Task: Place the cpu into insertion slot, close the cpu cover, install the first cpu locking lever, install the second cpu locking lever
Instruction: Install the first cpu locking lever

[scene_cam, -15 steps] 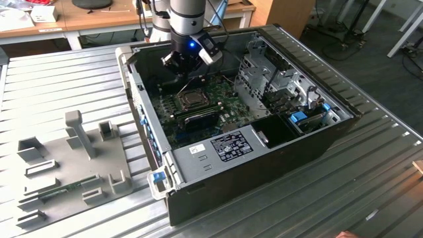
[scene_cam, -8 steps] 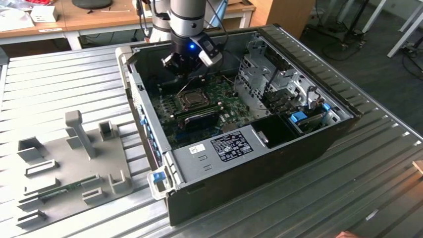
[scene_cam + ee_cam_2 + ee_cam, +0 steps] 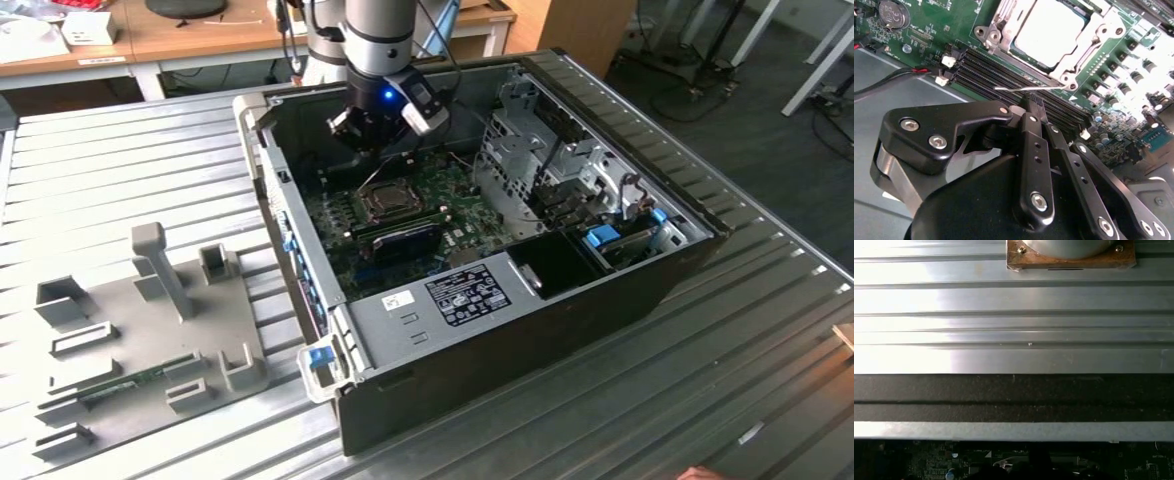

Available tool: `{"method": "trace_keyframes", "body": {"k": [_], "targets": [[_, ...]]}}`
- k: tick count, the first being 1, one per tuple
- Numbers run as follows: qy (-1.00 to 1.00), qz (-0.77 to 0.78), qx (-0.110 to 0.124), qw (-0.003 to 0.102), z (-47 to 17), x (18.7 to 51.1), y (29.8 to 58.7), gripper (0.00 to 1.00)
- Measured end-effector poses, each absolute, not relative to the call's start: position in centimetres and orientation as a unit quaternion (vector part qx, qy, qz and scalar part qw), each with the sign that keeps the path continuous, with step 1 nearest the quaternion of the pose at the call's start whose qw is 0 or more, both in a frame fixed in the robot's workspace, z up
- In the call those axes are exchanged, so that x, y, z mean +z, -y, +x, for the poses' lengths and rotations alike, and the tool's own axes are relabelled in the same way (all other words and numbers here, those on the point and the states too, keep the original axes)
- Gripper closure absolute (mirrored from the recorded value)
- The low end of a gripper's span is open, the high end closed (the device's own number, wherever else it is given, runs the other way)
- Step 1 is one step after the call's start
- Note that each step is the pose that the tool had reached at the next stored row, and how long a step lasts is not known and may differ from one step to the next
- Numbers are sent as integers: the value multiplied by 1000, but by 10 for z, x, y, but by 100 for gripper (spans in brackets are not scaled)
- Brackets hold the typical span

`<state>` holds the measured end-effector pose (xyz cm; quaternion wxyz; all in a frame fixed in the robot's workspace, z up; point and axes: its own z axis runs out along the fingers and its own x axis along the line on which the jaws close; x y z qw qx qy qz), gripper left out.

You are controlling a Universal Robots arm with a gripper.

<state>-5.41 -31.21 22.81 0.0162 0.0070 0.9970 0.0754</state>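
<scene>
Ribbed bare-aluminium table (image 3: 120,170) carries an open black tower computer case (image 3: 534,340), and the arm reaches down into it. On the green circuit board (image 3: 934,30), the small pale silvery square cpu (image 3: 1046,27) already sits in the square metal-rimmed insertion slot (image 3: 388,200). The thin silvery windowed cpu cover (image 3: 1004,22) lies flat around the chip.

The work in hand looks like a locking lever. A thin bright wire lever (image 3: 1014,89) runs just beside the insertion slot, between it and the long black memory slots (image 3: 979,70), and appears not yet latched.

To do this well, the push should probably stay on the wire itself, going down and then sideways so it hooks under its catch at the slot's rim. A slip would land the tip on the memory slots or the board, so steady, modest force seems wise.

In the second wrist view the black two-fingered gripper (image 3: 1033,102) has its fingers brought together with nothing between them. Its tip is right at the lever, beside the insertion slot; whether it actually touches cannot be told.
</scene>
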Motion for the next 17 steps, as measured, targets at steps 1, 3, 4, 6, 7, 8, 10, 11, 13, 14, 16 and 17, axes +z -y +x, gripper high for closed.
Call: {"method": "trace_keyframes", "body": {"k": [1, 3, 4, 6, 7, 8, 10, 11, 13, 14, 16, 17], "targets": [[-997, 7, 75, 16, -53, 228, 312, 90], [-997, 7, 75, 16, -52, 227, 312, 90], [-997, 7, 75, 16, -51, 227, 312, 90], [-997, 7, 75, 16, -50, 226, 312, 90], [-997, 7, 75, 16, -50, 226, 312, 90], [-997, 7, 75, 16, -50, 226, 312, 90], [-997, 7, 75, 16, -50, 226, 312, 90], [-997, 7, 75, 16, -50, 226, 312, 90], [-997, 7, 75, 16, -50, 226, 312, 90], [-997, 7, 75, 16, -50, 225, 312, 90], [-997, 7, 75, 16, -49, 224, 312, 90], [-997, 7, 75, 16, -49, 224, 312, 90]]}}
